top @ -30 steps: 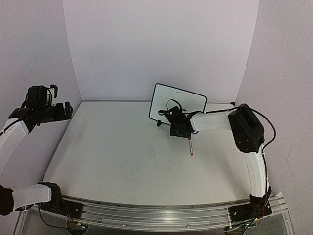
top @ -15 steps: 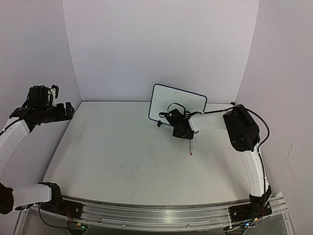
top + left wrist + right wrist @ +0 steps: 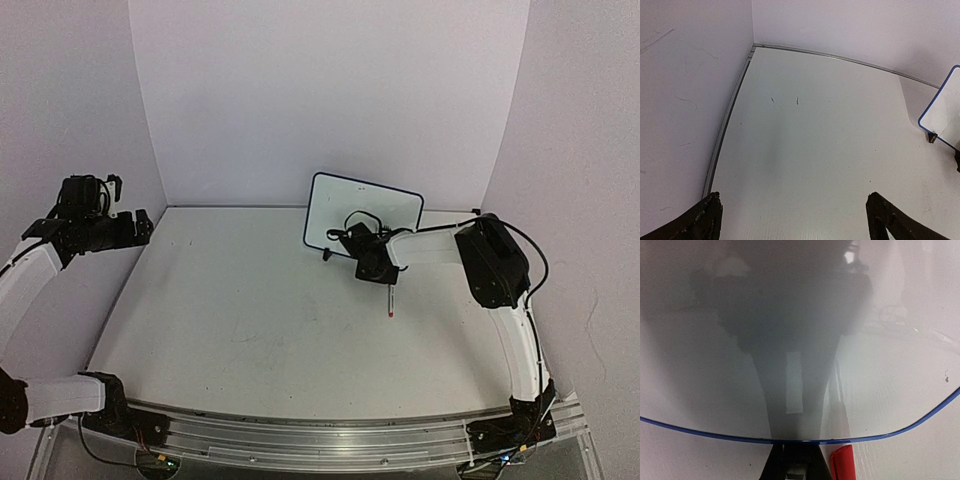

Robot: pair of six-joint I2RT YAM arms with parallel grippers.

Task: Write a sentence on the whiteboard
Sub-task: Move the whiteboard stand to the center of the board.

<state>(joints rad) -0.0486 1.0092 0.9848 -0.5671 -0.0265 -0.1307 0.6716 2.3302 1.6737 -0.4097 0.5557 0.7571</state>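
Observation:
The whiteboard (image 3: 362,209) stands tilted at the back of the table, blue-framed, on small black feet. No sentence shows on its white face (image 3: 740,365). My right gripper (image 3: 373,264) is low in front of the board's bottom edge. Its black fingers (image 3: 795,447) are pressed together right under the blue frame, with nothing visible between them. A white marker (image 3: 389,297) with a red cap (image 3: 842,465) lies on the table just beside that gripper, untouched. My left gripper (image 3: 133,223) hangs high at the far left, open and empty (image 3: 792,200). From there the whiteboard (image 3: 946,115) shows at the right edge.
The white table (image 3: 250,310) is walled by pale panels at the back and both sides. A metal rail (image 3: 330,440) runs along the near edge by the arm bases. Faint scuff marks (image 3: 785,100) dot the table near the back left corner.
My right gripper's jaws have closed from partly open, and the gripper edged slightly to the front right. The marker and the left arm have hardly moved.

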